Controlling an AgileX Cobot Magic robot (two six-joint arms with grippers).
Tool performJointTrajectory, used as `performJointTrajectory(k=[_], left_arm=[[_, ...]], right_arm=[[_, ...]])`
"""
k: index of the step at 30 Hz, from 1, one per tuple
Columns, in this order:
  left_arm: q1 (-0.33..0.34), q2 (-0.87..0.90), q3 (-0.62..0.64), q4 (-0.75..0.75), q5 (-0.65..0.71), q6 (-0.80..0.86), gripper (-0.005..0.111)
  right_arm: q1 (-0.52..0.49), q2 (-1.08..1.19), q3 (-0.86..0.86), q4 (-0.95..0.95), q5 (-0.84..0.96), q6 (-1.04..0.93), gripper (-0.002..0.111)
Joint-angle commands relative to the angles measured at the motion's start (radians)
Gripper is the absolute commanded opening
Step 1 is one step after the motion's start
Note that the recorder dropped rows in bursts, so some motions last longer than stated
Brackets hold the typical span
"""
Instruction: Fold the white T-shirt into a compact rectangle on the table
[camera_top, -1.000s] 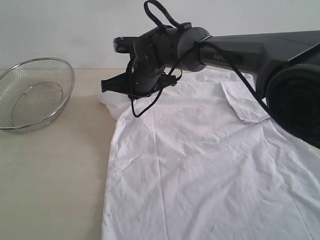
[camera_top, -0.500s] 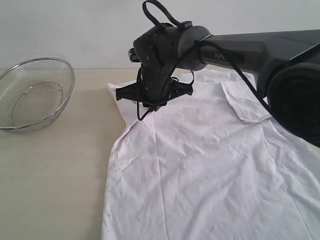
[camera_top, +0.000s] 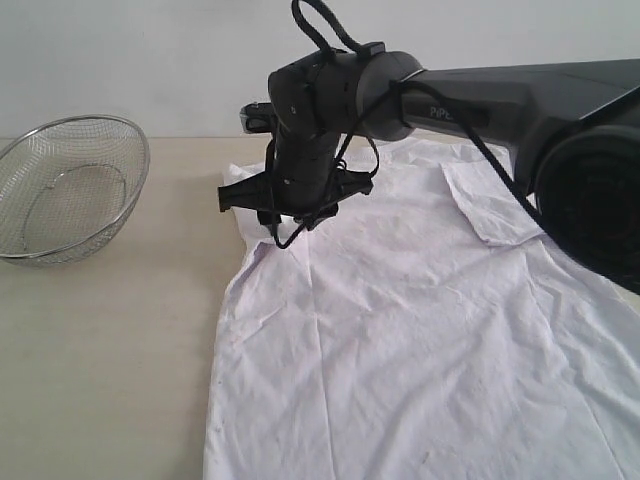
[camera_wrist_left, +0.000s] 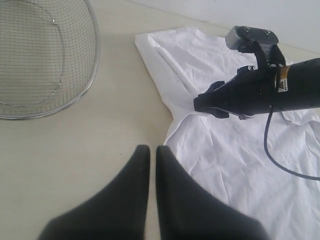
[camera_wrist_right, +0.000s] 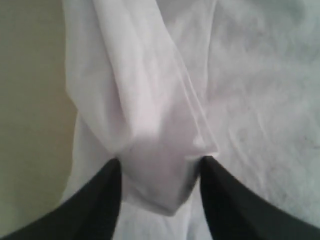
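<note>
The white T-shirt (camera_top: 420, 330) lies spread flat on the table (camera_top: 100, 350), plain side up. Its far-right sleeve (camera_top: 490, 205) is folded inward. My right gripper (camera_top: 288, 215) points down at the shirt's far-left shoulder. In the right wrist view this gripper (camera_wrist_right: 160, 167) stands open, fingers wide apart, with a loose fold of sleeve cloth (camera_wrist_right: 150, 115) lying between them. The left wrist view shows the same right gripper (camera_wrist_left: 215, 102) over that sleeve (camera_wrist_left: 170, 65). My left gripper (camera_wrist_left: 150, 150) is shut and empty, above bare table just beside the shirt's left edge.
A silver wire-mesh bowl (camera_top: 65, 185) sits on the table at the far left, apart from the shirt; the left wrist view shows this bowl (camera_wrist_left: 35, 55) too. The right arm's black body (camera_top: 520, 100) stretches across the far right. A white wall stands behind.
The right gripper carried the left sleeve inward over the shirt, then opened its jaws and let the cloth go. It has shifted slightly left. The left gripper stays shut.
</note>
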Motion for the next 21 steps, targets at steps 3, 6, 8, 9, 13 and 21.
performJointTrajectory(k=[3, 6, 8, 9, 13, 21], left_arm=[[-0.001, -0.003, 0.002, -0.007, -0.010, 0.009, 0.005], [-0.001, -0.003, 0.002, -0.007, -0.010, 0.009, 0.005], [-0.001, -0.003, 0.002, -0.007, -0.010, 0.009, 0.005], [-0.001, -0.003, 0.002, -0.007, -0.010, 0.009, 0.005], [-0.001, -0.003, 0.002, -0.007, -0.007, 0.016, 0.005], [-0.001, -0.003, 0.002, -0.007, -0.007, 0.016, 0.005]], right_arm=[[-0.008, -0.008, -0.002, 0.006, -0.002, -0.012, 0.062], [-0.008, -0.017, -0.002, 0.013, -0.002, -0.012, 0.057], [-0.011, -0.029, -0.002, 0.018, -0.002, -0.012, 0.052], [-0.018, -0.034, -0.002, 0.039, 0.000, -0.024, 0.051], [-0.051, -0.053, -0.002, 0.133, 0.023, -0.083, 0.050], [-0.151, -0.096, -0.002, 0.256, 0.096, -0.253, 0.050]])
